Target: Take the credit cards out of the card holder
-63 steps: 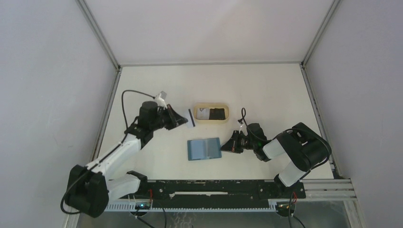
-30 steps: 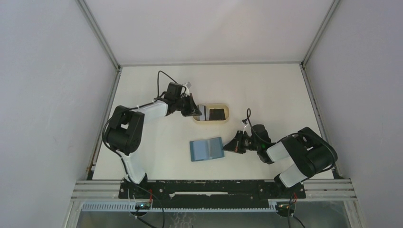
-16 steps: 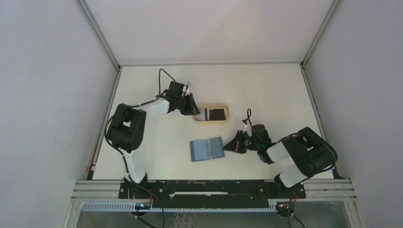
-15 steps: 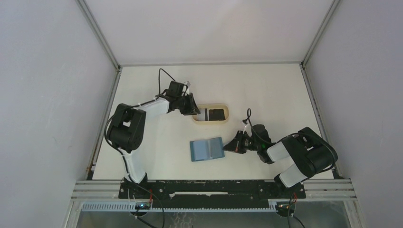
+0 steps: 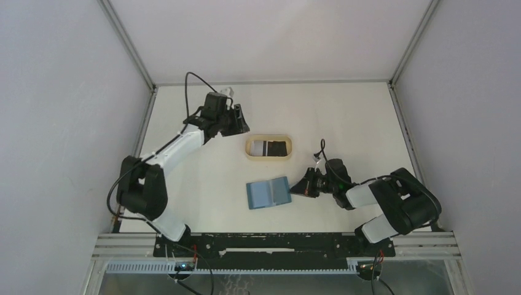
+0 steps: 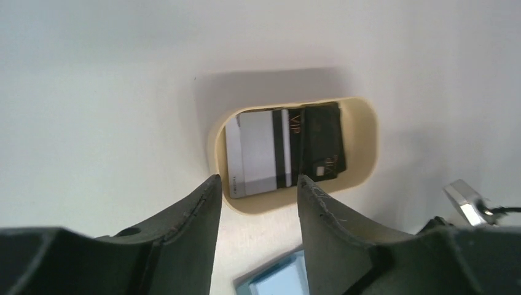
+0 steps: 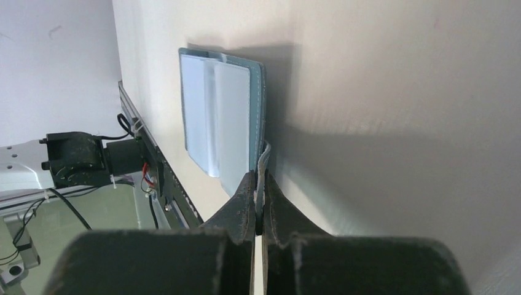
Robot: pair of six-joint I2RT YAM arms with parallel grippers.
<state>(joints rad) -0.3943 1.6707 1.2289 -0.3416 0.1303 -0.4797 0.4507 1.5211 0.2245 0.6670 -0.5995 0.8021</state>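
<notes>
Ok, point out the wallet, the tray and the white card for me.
wallet (image 5: 268, 193), top view, open inner face.
tray (image 6: 362, 141), left wrist view, bare right end.
white card (image 6: 258, 150), left wrist view, plain middle.

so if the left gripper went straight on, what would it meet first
Probably the near rim of the tan tray, or the white card inside it; depth is unclear.

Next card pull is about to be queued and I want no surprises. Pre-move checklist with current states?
1. Left jaws open, nothing between them: ok.
2. White card and black card lying inside the tan tray: ok.
3. Right jaws shut on the snap tab of the card holder: ok.
4. Card holder lying open on the table: ok.
5. Left jaws clear of the tray: ok.
6. Any card left in the holder's pockets: cannot tell.
</notes>
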